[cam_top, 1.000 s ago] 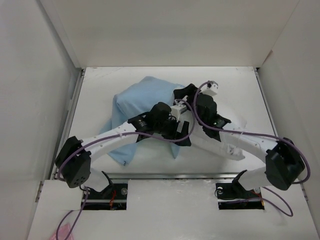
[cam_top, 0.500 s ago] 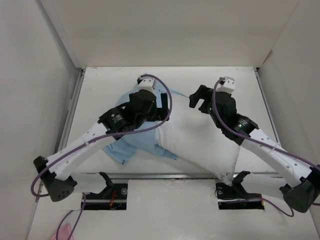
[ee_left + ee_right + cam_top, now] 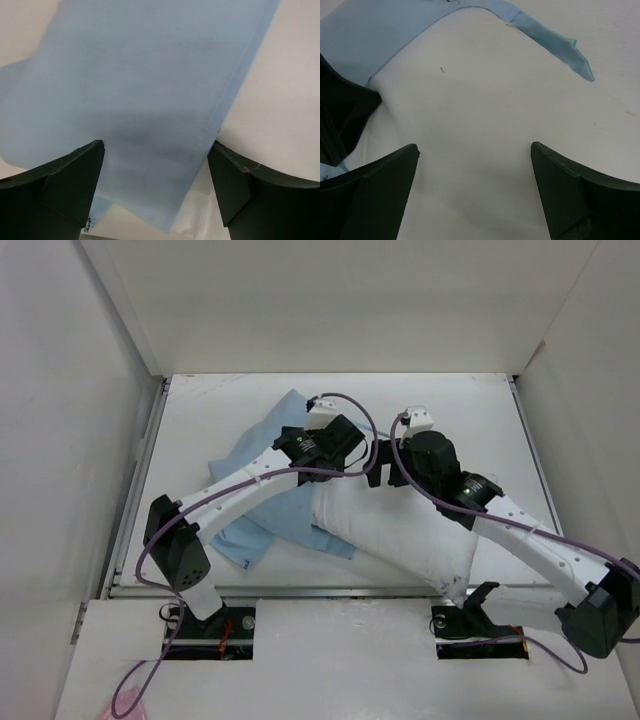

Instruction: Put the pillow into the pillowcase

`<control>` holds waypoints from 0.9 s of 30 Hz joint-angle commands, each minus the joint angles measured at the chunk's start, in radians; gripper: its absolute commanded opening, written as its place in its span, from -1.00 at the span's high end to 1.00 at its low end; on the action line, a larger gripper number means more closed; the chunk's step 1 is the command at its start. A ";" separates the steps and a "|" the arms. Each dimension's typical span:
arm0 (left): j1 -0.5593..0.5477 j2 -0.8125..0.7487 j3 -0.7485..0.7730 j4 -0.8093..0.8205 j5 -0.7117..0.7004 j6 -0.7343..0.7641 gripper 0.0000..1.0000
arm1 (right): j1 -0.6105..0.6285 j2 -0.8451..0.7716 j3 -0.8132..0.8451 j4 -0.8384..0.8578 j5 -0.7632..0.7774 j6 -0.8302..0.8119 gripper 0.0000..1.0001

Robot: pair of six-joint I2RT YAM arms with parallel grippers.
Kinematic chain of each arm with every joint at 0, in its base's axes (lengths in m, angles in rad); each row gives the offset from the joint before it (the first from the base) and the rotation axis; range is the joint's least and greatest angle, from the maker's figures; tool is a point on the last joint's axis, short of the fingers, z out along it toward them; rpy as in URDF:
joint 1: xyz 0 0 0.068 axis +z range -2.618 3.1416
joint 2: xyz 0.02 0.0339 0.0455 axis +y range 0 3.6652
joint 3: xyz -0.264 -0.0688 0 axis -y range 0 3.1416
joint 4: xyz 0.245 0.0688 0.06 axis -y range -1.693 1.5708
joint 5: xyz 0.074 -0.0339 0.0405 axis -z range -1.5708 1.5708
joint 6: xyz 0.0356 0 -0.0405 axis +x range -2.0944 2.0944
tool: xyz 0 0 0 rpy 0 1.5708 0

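Blue pillowcase [image 3: 255,515] is lying rumpled, touching the white pillow [image 3: 400,535] (insertion not evident). Left gripper [image 3: 156,170] is hovering over the fabric, right gripper [image 3: 474,175] over the cushion; both have fingers apart and empty, presumably lining up grasps.

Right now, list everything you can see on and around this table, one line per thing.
table: one, white, walled on three sides
pillow: one, white, centre-right, mostly uncovered
pillowcase: one, light blue, crumpled at the pillow's left end
pink item: one, near-left corner, off the table; unidentifiable
arms: two, white and black, reaching from the near edge
cables: two, purple, one along each arm
left gripper: one, black, open above the pillowcase
right gripper: one, black, open above the pillow
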 commanded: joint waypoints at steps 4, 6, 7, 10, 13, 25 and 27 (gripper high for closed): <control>0.036 0.000 0.074 -0.118 -0.182 -0.068 -0.62 | 0.001 0.031 0.009 0.069 -0.039 -0.091 -0.98; 0.047 0.012 0.074 -0.086 -0.183 -0.054 -0.57 | 0.001 0.031 0.009 0.069 -0.039 -0.105 -0.98; 0.047 0.012 0.074 -0.077 -0.166 -0.040 -0.51 | 0.001 0.031 0.009 0.081 -0.039 -0.146 -0.98; 0.058 0.060 0.097 -0.022 -0.140 0.010 0.15 | 0.001 -0.012 -0.052 0.170 -0.079 -0.230 -0.98; 0.058 0.092 0.133 0.021 -0.104 0.055 1.00 | 0.001 -0.032 -0.141 0.285 -0.154 -0.352 -0.98; 0.045 -0.101 0.031 0.354 0.187 0.308 1.00 | 0.001 0.459 0.031 0.538 -0.446 -0.366 1.00; 0.036 -0.101 0.084 0.364 0.212 0.326 1.00 | 0.001 0.415 0.006 0.606 -0.372 -0.357 1.00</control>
